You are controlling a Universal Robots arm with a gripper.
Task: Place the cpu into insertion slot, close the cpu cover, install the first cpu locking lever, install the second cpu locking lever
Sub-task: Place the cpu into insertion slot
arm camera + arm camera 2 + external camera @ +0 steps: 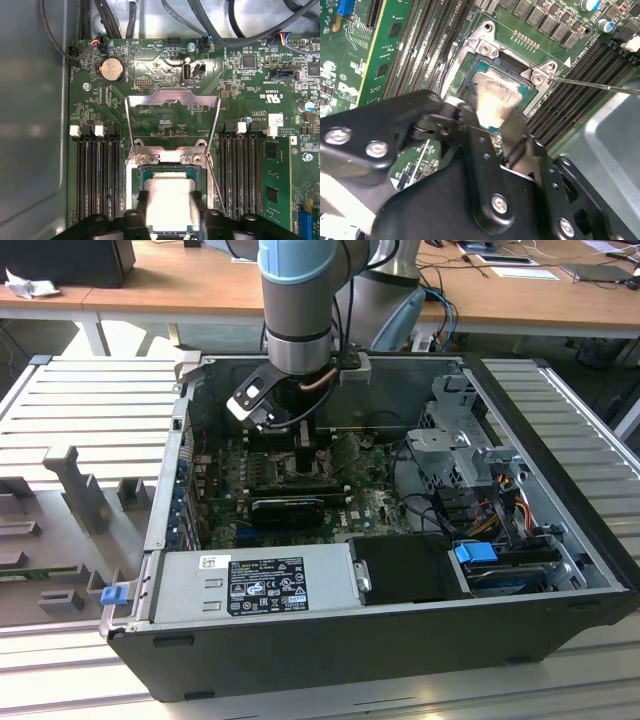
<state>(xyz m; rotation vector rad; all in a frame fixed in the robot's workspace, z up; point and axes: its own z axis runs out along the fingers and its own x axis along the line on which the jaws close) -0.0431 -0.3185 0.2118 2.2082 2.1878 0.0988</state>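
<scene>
One chip resting squarely in its socket

Your hand (pixel 171 209) is reaching down inside the open computer case (pixel 560 570). It is closing its two fingers (pixel 141 202) around the cpu, with one pad facing each of two opposite edges. The jaws are standing mostly open, still closing.

You are working with a single relation here: the insertion slot (pixel 170 168) is lying straight beneath the hand, not off to either side of it. In the first wrist view the cpu's outline is falling inside the slot's frame, and its edges are running parallel to the frame's edges, so I am judging no twist between them. The chip is already resting in the slot.

Out past the fingertips, the cpu cover (pixel 172 96) is standing swung open at the slot's far edge, well clear of the chip. Its square window is showing the green board (pixel 250 80) behind it. One thin locking lever (pixel 214 182) is running along the slot just beside one finger, and it is looking unlatched. Ribbed memory slots (pixel 97 175) are flanking the hand on both sides.
</scene>
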